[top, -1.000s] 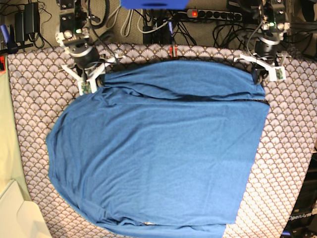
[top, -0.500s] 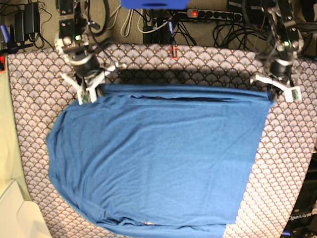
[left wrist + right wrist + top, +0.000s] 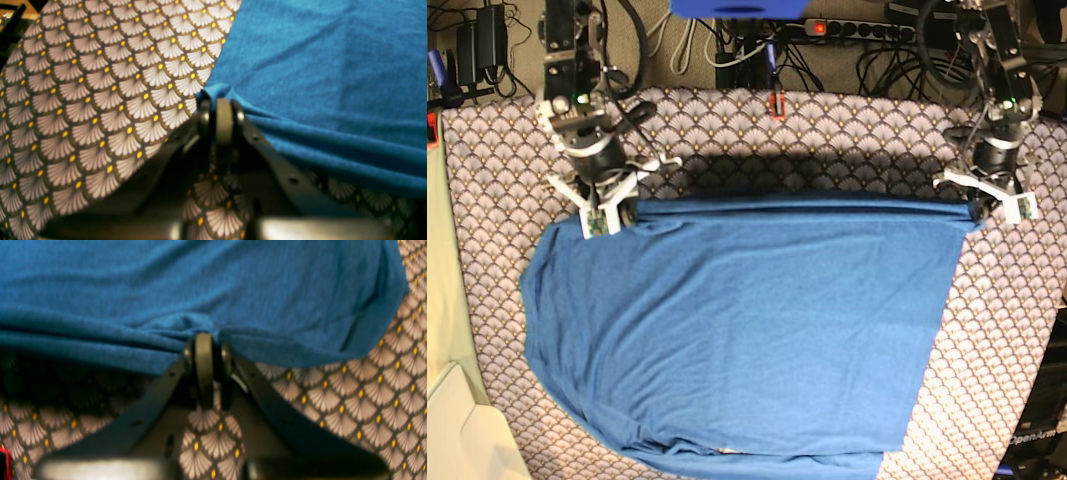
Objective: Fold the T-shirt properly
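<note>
Covering most of the base view, the large plain medium-blue knit T-shirt (image 3: 737, 330) lies spread over the grey-white scallop-patterned tablecloth (image 3: 827, 135) with small yellow dots. No container holding anything can be made out; only a pale cream object (image 3: 462, 430) shows at the lower left corner of that view, and what it is cannot be told.

The shirt's upper edge runs as a nearly straight horizontal line across the middle of the frame, stretched between the two grippers. From there the cloth extends down to the bottom edge, but its long axis runs roughly left to right. The left side bulges outward in a rounded curve; the right side falls in a straighter slanted line.

The right gripper (image 3: 208, 340), at the upper left of the base view, has its fingers pressed together, pinching a bunched fold of the shirt's edge. The left gripper (image 3: 220, 103), at the upper right of the base view, pinches the opposite corner the same way, the cloth gathered around its closed tips.

Dark cables (image 3: 887, 55) lie beyond the cloth at the top.
</note>
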You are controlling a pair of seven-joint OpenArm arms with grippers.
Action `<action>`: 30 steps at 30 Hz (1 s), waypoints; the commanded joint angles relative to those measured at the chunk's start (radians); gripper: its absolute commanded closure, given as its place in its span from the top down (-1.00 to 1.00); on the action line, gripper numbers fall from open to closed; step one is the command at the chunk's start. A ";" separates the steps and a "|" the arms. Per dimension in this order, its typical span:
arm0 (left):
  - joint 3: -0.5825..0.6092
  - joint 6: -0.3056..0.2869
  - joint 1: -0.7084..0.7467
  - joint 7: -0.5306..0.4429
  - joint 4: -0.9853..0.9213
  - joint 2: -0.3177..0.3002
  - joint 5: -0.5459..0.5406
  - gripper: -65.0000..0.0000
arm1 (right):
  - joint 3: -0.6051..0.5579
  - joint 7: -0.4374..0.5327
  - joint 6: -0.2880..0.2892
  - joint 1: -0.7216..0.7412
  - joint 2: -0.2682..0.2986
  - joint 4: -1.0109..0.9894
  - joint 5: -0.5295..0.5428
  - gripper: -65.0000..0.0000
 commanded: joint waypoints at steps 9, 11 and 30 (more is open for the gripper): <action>-0.002 0.004 -0.090 -0.031 0.011 0.027 0.134 -0.99 | -0.002 0.024 0.004 0.060 0.002 -0.017 0.001 -1.00; -0.002 0.004 -0.103 -0.031 0.011 0.027 0.159 -0.99 | -0.002 0.024 0.004 0.077 0.011 -0.043 0.001 -1.00; -0.005 0.004 -0.118 -0.031 -0.038 0.024 0.163 -0.99 | -0.073 0.024 0.004 0.201 0.051 -0.177 0.001 -1.00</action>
